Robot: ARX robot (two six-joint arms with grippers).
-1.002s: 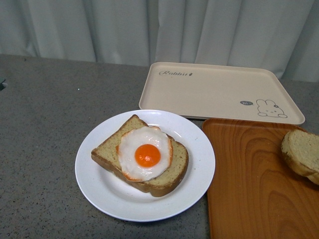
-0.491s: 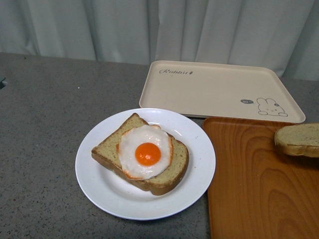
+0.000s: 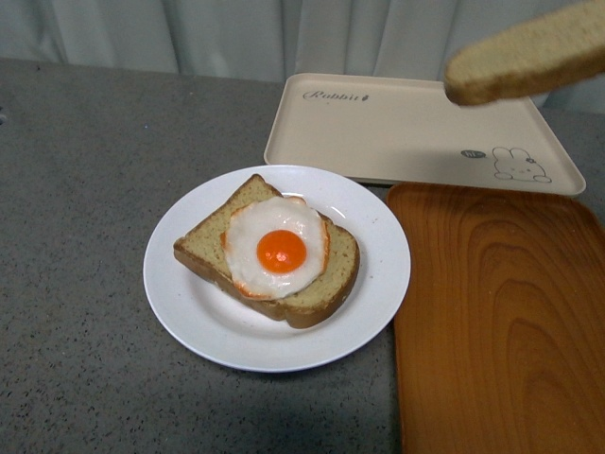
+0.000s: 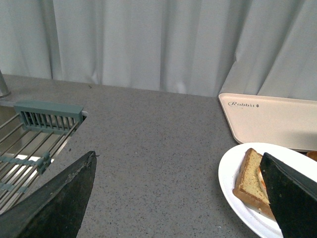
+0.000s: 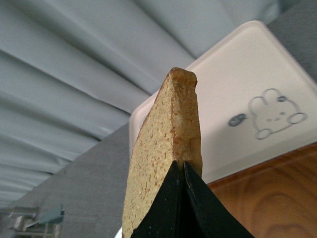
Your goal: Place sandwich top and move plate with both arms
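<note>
The sandwich top [image 3: 529, 52], a plain tan slice with a darker crust, hangs in the air at the upper right of the front view, above the cream tray. My right gripper [image 5: 181, 166] is shut on it; in the right wrist view the slice [image 5: 163, 148] stands edge-on between the black fingers. The white plate [image 3: 180, 293] sits on the grey counter and carries a bread slice with a fried egg [image 3: 279, 248]. My left gripper [image 4: 178, 168] is open, low over the counter left of the plate [image 4: 233, 191]. Neither arm shows in the front view.
A cream rabbit-print tray [image 3: 397, 132] lies behind the plate. An orange-brown wood-grain tray [image 3: 501, 322] lies right of the plate, nearly touching it. A metal rack with a grey clip [image 4: 47, 116] stands at the counter's far left. White curtains hang behind.
The sandwich top has risen from just above the wooden tray at the right edge to high over the cream tray. The view has tilted slightly.
</note>
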